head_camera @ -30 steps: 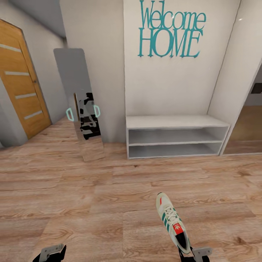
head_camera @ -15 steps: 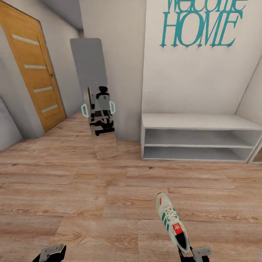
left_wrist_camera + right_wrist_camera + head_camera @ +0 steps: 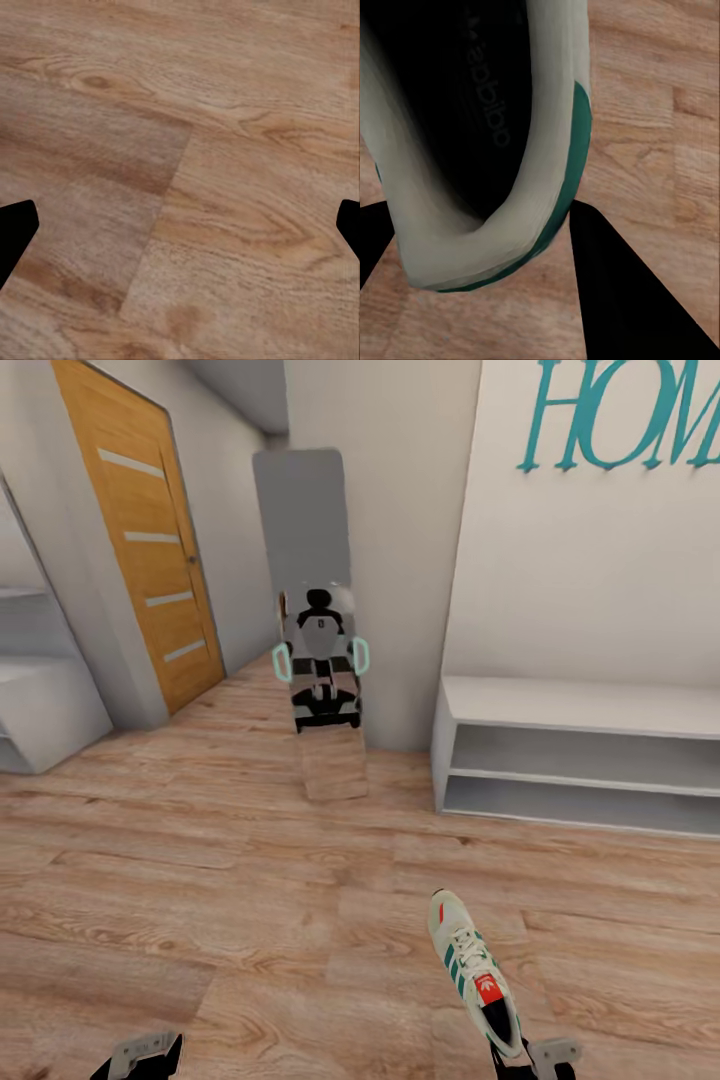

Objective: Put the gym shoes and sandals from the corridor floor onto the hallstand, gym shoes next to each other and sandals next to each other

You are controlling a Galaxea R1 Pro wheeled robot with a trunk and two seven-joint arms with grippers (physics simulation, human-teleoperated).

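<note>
From the head camera I see the hallstand [image 3: 590, 705] against the white wall, its flat top and two open shelves bare. I take it as my landmark. On the corridor floor [image 3: 250, 880] side of it, near the bottom edge of the picture, my right gripper [image 3: 535, 1060] holds one gym shoe [image 3: 474, 978] by the heel, toe pointing toward the hallstand, well apart from it. To the left of the hallstand a tall mirror [image 3: 318, 630] leans on the wall and reflects the robot; farther left stands a wooden door [image 3: 140, 540]. Above the hallstand hang teal letters [image 3: 620, 420]. My left gripper [image 3: 140, 1057] hangs low over the planks, far to the left of the shoe.

The left wrist camera looks down on bare planks, with its two dark fingertips [image 3: 15, 229] spread wide and nothing between them.

In the right wrist camera the dark fingers [image 3: 615, 292] are clamped on the cream heel rim of the shoe, above the planks.
</note>
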